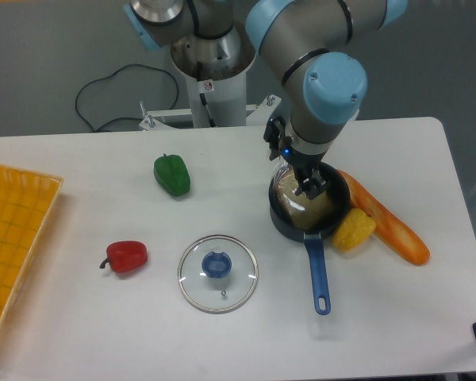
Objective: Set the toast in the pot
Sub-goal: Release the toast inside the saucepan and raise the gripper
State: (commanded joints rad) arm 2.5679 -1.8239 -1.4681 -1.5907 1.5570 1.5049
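The toast, a tan slice with a darker crust, lies nearly flat inside the pot, a small dark saucepan at centre right. Its long blue handle points toward the table's front edge. My gripper hangs just over the pot's back half. Its fingers are spread apart and open, and the slice rests below them. The wrist and fingers hide the pot's far rim and the back edge of the toast.
A yellow pepper and a long orange loaf lie against the pot's right side. A glass lid with a blue knob sits front centre. A green pepper, a red pepper and a yellow basket are on the left.
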